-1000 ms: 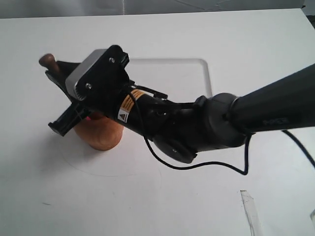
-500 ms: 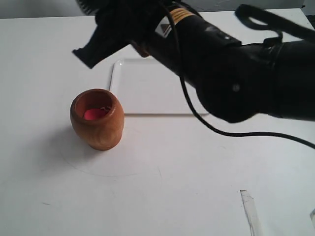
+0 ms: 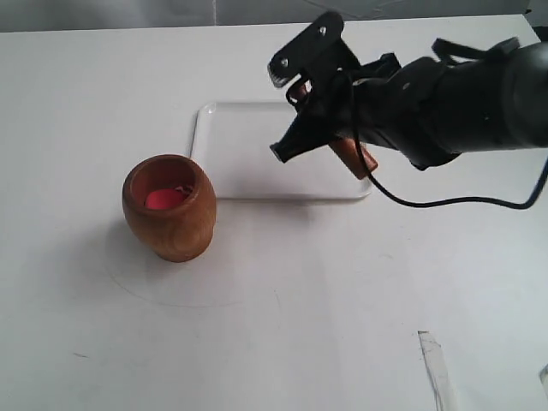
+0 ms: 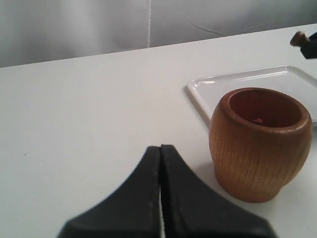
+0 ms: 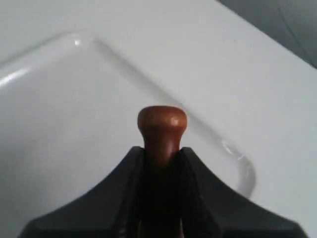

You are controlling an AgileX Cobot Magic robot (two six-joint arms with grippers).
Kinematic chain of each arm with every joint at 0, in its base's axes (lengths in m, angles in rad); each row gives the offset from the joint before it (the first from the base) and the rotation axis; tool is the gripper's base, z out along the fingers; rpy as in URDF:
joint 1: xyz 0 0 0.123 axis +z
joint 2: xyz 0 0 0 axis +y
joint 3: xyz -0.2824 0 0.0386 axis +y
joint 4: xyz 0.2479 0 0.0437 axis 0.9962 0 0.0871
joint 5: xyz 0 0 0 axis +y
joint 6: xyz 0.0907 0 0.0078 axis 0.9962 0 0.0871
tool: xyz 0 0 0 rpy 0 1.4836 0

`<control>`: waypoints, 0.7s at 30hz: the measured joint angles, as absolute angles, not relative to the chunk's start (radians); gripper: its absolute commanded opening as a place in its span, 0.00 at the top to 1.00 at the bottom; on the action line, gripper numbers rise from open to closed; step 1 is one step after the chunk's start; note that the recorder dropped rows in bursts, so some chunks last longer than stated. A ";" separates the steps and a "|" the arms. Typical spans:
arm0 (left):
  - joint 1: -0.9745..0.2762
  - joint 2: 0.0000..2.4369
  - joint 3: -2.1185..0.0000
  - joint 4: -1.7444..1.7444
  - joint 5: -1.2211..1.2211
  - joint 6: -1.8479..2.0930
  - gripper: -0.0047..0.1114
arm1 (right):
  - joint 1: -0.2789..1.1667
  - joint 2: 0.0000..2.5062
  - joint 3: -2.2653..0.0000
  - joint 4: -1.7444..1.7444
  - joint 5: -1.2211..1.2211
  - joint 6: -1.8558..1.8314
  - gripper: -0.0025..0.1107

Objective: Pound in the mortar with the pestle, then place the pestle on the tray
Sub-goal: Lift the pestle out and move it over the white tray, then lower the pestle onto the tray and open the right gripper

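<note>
The dark reddish-brown wooden mortar (image 3: 168, 208) stands left of the tray with something red-pink (image 3: 163, 199) inside. The white tray (image 3: 248, 158) lies behind and to its right. My right gripper (image 3: 295, 137) hovers over the tray's right part, shut on the dark reddish-brown pestle (image 3: 353, 157). In the right wrist view the pestle's knob (image 5: 162, 121) sticks out past the right gripper (image 5: 162, 151), above the tray (image 5: 64, 99). My left gripper (image 4: 161, 148) is shut and empty, over the table a little short of the mortar (image 4: 260, 144). It is out of the exterior view.
A clear strip (image 3: 437, 368) lies on the white table at the front right. A faint drawn circle (image 3: 197, 301) curves round the mortar's base. The right arm's black cable (image 3: 445, 204) hangs beside the tray. The left wrist view also catches the tray (image 4: 208, 87).
The right gripper lifted the pestle out of the mortar, swung down and to the right, and now holds it over the tray's right part. The mortar stayed put.
</note>
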State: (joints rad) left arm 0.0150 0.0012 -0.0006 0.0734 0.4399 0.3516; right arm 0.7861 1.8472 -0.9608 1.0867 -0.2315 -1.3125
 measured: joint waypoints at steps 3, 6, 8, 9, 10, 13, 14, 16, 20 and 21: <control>0.015 0.001 -0.001 0.073 0.440 0.352 0.96 | 0.786 1.921 -0.966 1.028 -0.244 -1.301 0.98; 0.015 0.001 -0.001 0.073 0.440 0.352 0.96 | 0.786 1.987 -1.011 0.988 -0.244 -1.256 0.98; 0.015 0.001 -0.001 0.073 0.440 0.352 0.96 | 0.786 2.027 -1.053 0.983 -0.244 -1.230 0.98; 0.015 0.001 -0.001 0.073 0.440 0.352 0.96 | 0.786 2.047 -1.078 0.981 -0.240 -1.221 0.98; 0.015 0.001 -0.001 0.073 0.440 0.352 0.96 | 0.786 2.061 -1.097 0.981 -0.235 -1.217 0.98; 0.015 0.001 -0.001 0.073 0.440 0.352 0.96 | 0.786 2.106 -1.161 0.979 -0.212 -1.205 0.98; 0.015 0.001 -0.001 0.073 0.440 0.352 0.96 | 0.786 2.117 -1.177 0.979 -0.210 -1.202 0.98; 0.015 0.001 -0.001 0.073 0.440 0.352 0.96 | 0.786 2.130 -1.198 0.989 -0.206 -1.202 0.97; 0.015 0.001 -0.001 0.073 0.440 0.352 0.96 | 0.786 2.138 -1.206 0.996 -0.184 -1.202 0.83; 0.015 0.001 -0.001 0.073 0.440 0.352 0.96 | 0.786 2.138 -1.206 0.998 -0.177 -1.200 0.78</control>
